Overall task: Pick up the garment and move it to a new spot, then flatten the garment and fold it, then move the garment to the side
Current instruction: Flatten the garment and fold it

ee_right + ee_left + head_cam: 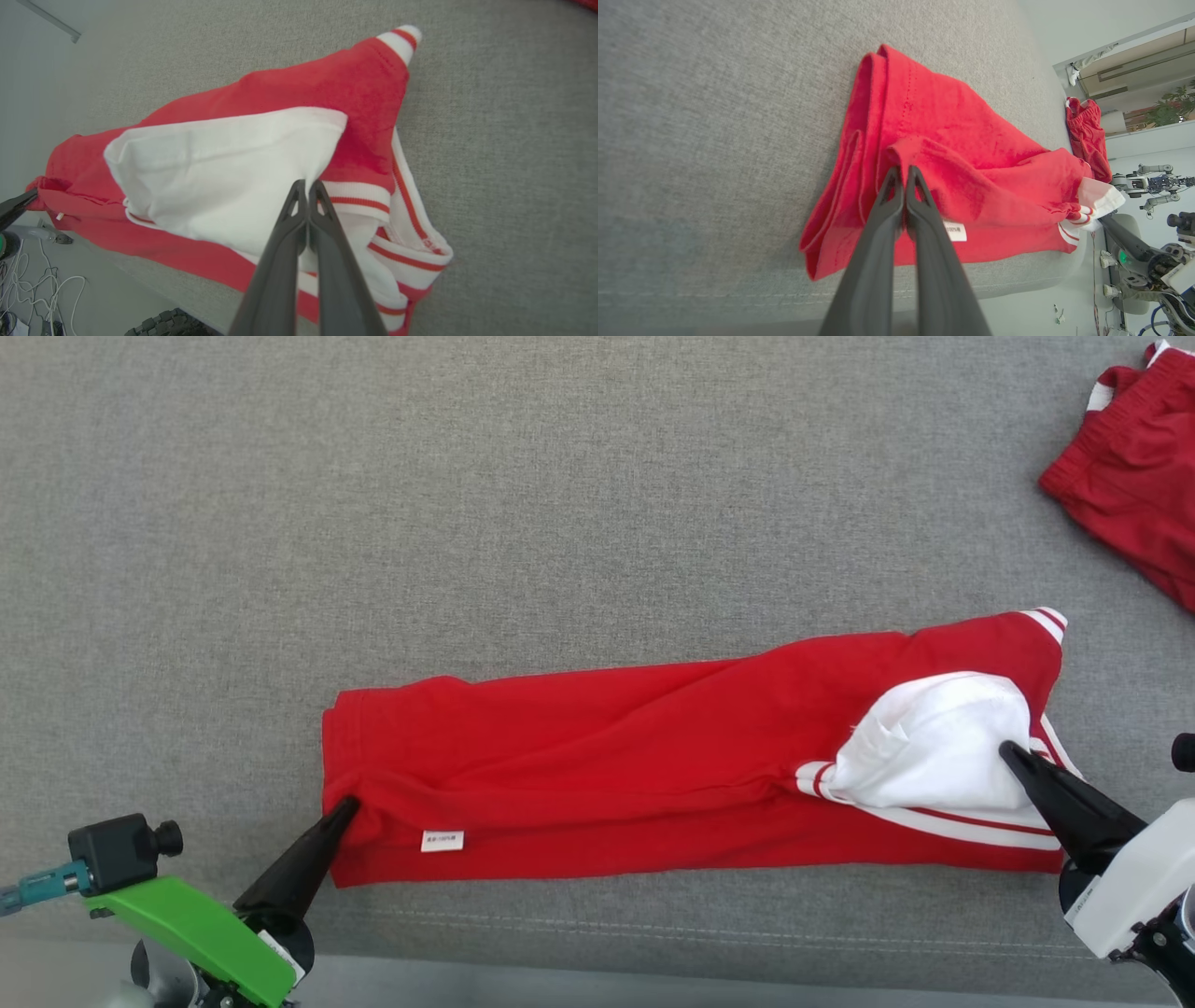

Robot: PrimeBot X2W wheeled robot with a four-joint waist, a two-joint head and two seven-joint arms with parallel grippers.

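The red garment lies as a long, narrow band close to the front edge of the grey fabric-covered worktop, running from left of centre almost to the right edge. Its hem end, with the small care label, is on the left. Its striped-trim end, with a white panel on top, is on the right.

The left claw is closed on a pinch of red cloth at the front left corner of the hem, and the left wrist view shows the cloth raised in a small peak between its fingers. The right claw is closed on the near edge of the white panel at the other end. A second red garment sits well apart at the far right corner.

This looks like the folding step, with both ends gripped and about to be let go.

- Raise both claws only after letting go, so the band does not twist or bunch in the middle.
- Hold light tension along the length. Too much could pull the hem out of the left pinch.
- The right claw may hold only the white layer, so the red layers beneath may have lagged or slid open. Check that they lie flat before letting go.
- Lay the moved edge down flush with the one beneath before letting go.
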